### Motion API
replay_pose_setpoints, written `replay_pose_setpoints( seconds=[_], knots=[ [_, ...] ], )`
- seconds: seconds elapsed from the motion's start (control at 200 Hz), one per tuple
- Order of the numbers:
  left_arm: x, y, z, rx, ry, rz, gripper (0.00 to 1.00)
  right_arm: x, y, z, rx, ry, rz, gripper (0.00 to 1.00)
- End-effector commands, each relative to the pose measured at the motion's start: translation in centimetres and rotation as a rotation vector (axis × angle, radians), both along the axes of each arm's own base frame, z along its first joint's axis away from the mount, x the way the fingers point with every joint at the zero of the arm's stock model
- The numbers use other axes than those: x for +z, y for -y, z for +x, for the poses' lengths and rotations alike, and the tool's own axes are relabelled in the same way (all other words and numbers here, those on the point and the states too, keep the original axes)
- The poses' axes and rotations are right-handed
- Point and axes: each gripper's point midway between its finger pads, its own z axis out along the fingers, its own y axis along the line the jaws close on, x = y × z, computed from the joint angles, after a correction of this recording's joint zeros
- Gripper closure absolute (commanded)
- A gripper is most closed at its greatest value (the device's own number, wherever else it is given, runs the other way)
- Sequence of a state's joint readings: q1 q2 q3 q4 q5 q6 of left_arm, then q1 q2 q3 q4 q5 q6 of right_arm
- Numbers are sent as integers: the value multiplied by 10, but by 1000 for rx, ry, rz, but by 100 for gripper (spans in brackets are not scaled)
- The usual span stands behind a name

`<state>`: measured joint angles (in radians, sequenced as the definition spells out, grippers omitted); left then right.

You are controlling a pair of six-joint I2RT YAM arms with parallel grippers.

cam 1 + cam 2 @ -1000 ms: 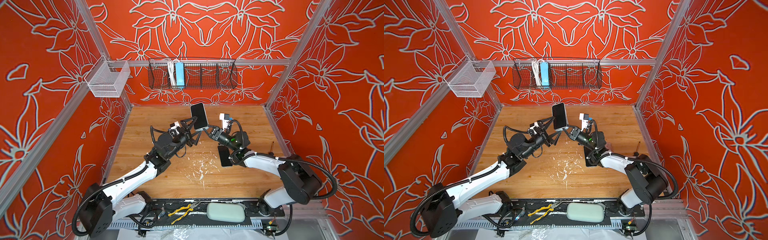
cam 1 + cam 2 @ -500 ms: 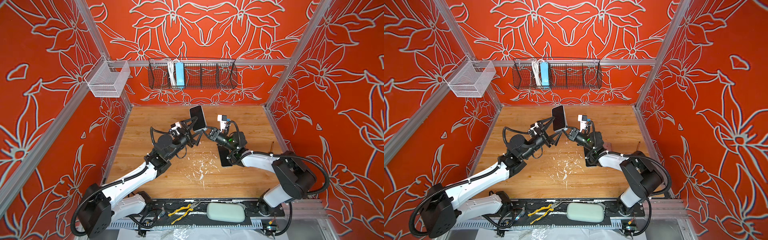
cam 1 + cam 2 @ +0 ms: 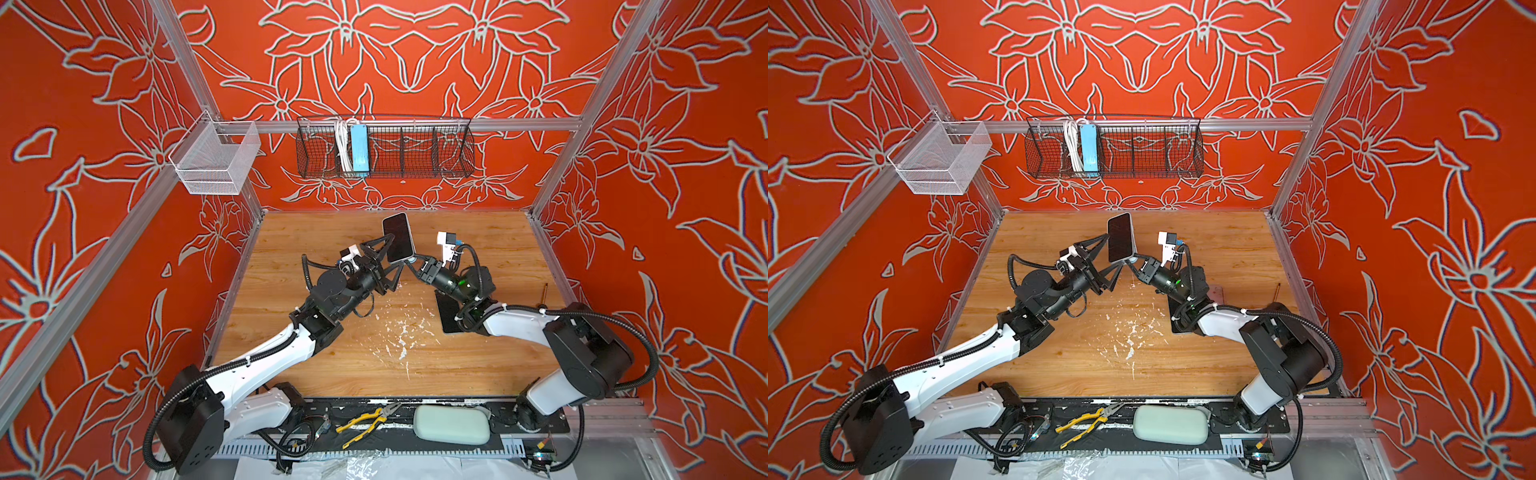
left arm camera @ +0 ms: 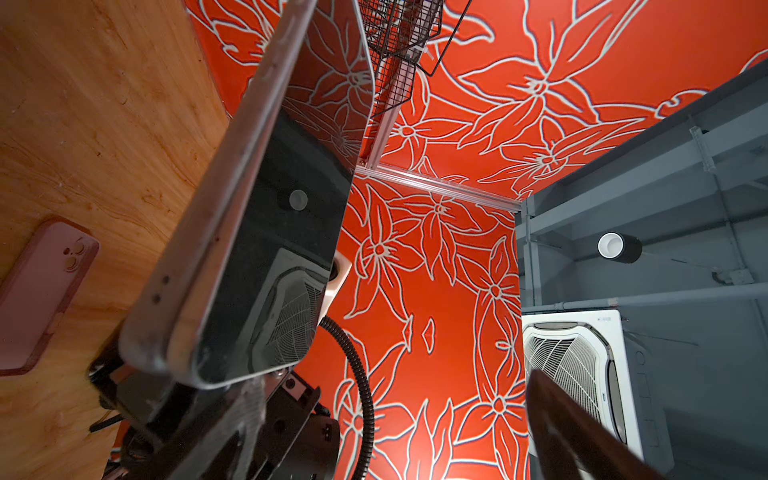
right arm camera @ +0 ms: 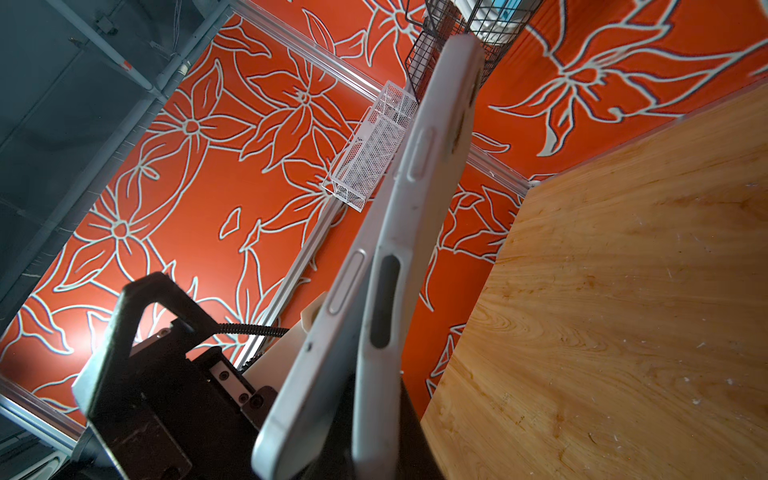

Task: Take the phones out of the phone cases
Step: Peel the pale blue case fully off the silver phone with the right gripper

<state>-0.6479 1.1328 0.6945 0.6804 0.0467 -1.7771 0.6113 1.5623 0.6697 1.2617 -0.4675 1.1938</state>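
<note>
Clamped tight with the right gripper (image 3: 409, 261) on what looks like the lower end of the phone case (image 5: 419, 199), holding it upright and clear of the table (image 3: 457, 365). Done that way, probably, to leave both long edges free for the other arm. Already prised apart at that lower end, with the phone (image 5: 328, 332) standing off the phone case there and seated only toward the top. Spread wide with the left gripper (image 3: 395, 251), set against the screen side of the phone case in both top views; cannot tell whether touching. Poised, by the look of it, to close on the loosened phone and draw it away against the clamped phone case. Nothing done with the pink cased handset (image 4: 41, 291) lying on the wood to one side of the phone case.
</note>
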Motion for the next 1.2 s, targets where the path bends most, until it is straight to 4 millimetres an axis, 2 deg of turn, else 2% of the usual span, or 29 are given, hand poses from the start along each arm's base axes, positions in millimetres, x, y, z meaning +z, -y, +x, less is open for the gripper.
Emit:
replay_pose_setpoints(
  seconds=[0.0,0.35,0.545,0.631,0.826,1.196],
  knots=[
    [3,-4,6,31,15,-2,5,40,7,-18,15,110,88,93],
    [-6,5,10,3,-2,12,6,45,9,-21,15,120,100,93],
    [-4,0,12,35,12,25,7,47,9,-23,19,121,100,93],
    [-4,-4,13,57,21,40,12,47,9,-25,22,121,101,93],
    [-7,-12,19,96,29,84,36,50,9,-31,31,128,104,93],
    [-7,-11,38,113,43,135,48,53,3,-43,58,134,94,93]
  ],
)
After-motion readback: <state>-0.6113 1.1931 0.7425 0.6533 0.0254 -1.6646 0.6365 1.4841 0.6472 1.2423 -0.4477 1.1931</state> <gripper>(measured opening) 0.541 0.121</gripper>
